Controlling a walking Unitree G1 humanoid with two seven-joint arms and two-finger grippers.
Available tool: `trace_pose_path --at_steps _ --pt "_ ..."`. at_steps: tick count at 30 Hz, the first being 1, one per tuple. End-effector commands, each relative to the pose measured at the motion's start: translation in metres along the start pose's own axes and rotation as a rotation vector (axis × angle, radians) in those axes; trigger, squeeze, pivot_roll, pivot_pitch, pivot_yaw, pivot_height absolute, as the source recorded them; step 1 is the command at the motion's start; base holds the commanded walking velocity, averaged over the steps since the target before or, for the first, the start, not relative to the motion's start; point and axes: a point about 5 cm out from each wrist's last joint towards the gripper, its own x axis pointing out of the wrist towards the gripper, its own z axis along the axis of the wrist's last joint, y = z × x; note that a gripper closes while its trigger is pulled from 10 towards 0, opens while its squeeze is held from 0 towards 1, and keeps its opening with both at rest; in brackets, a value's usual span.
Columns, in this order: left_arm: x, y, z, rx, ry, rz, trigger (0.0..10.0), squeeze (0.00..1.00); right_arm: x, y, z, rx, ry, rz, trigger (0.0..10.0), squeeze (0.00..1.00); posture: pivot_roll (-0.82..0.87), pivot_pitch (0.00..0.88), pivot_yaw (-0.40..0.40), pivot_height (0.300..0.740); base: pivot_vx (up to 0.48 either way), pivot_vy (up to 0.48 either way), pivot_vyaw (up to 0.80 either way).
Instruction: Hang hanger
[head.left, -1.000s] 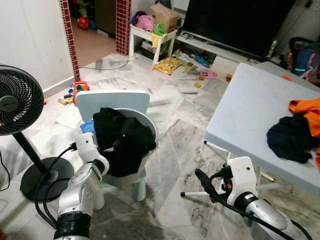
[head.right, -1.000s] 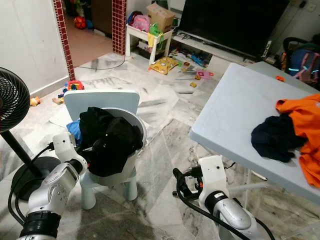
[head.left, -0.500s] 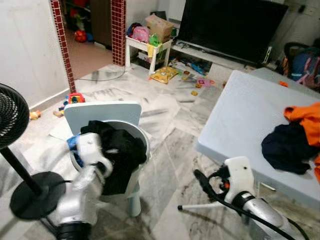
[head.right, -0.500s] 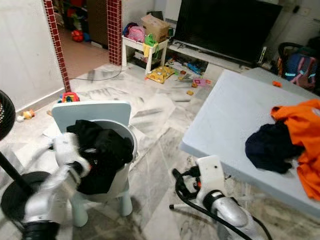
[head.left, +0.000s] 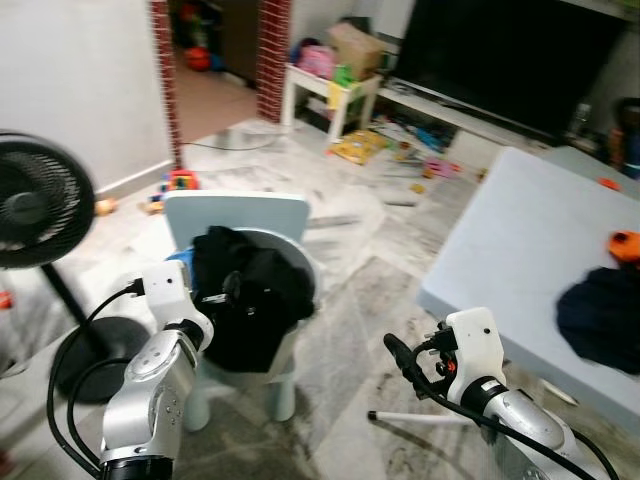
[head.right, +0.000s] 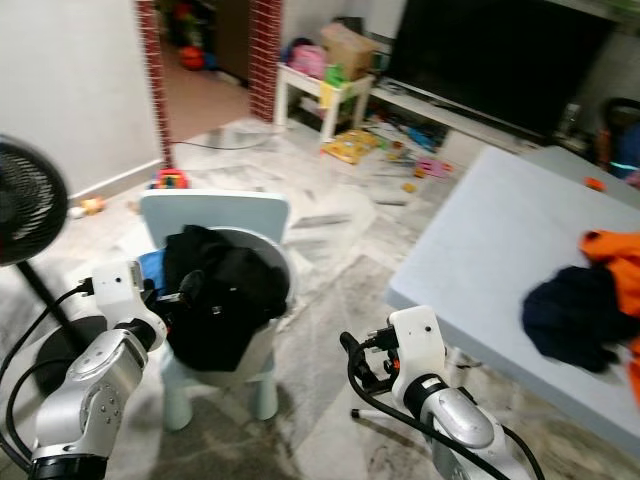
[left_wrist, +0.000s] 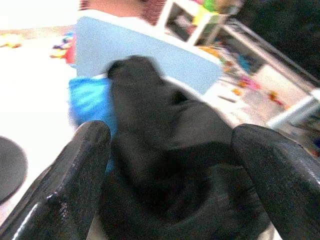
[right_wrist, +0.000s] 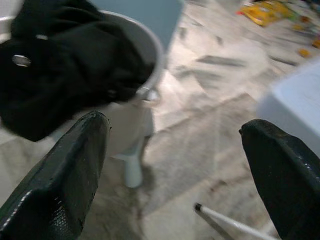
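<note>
Both arms are raised forward, elbows bent, wrists roughly level: a ready pose, neither reaching yet.

Right tool (head.left: 400, 355): fingers wide apart in the right wrist view, nothing between them. It hangs over the marble floor (head.left: 350, 330) between chair and bench, aimed toward the chair. A thin white rod (head.left: 420, 417) lies on the floor just below it; can't tell what it is.

Left tool (left_wrist: 170, 150): fingers spread wide, empty, pointed straight at the black garment (head.left: 250, 295). It sits just beside the bin's near rim, close to the cloth; contact can't be judged.

The garment is heaped in a round white bin on the small pale-blue chair (head.left: 236, 212) and spills over the front edge, with something blue (left_wrist: 89, 100) tucked behind it. Looks dumped, not folded.

Hanger: I can't make one out. If there is one, it's likely buried in that heap, which would explain the left arm lining up there.

Right of the chair, the grey bench (head.left: 520, 240) carries a dark garment (head.left: 602, 318) and a bit of orange (head.left: 624, 243) at the far edge.

Standing fan (head.left: 35, 205) left of the chair. Further back: toys on the floor, a white shelf unit (head.left: 330, 90), the TV (head.left: 510, 50).

Frames are soft, so the camera is probably moving.
</note>
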Motion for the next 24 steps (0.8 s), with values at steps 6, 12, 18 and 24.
trace_pose_path --at_steps 6,12,18,24 --pt "-0.004 -0.002 -0.007 -0.029 0.065 -0.020 10.0 0.00 0.005 -0.003 0.001 -0.007 -0.007 -0.005 10.0 0.00 0.16 0.000 -0.144 0.740 0.000 0.000 0.80" --pt "0.008 -0.002 -0.022 -0.078 0.212 -0.023 10.0 0.00 0.005 -0.004 0.003 0.008 -0.016 -0.020 10.0 0.00 0.15 0.000 -0.146 0.740 0.000 0.000 0.53" --pt "0.025 -0.003 -0.019 -0.024 0.243 -0.054 10.0 0.00 0.002 -0.006 0.004 0.004 -0.024 -0.027 10.0 0.00 0.13 0.000 -0.154 0.740 0.000 0.000 0.00" --pt "0.033 -0.006 -0.022 -0.032 0.274 -0.086 10.0 0.00 -0.001 -0.008 0.007 -0.003 -0.030 -0.035 10.0 0.00 0.12 0.000 -0.160 0.740 0.000 0.000 0.00"
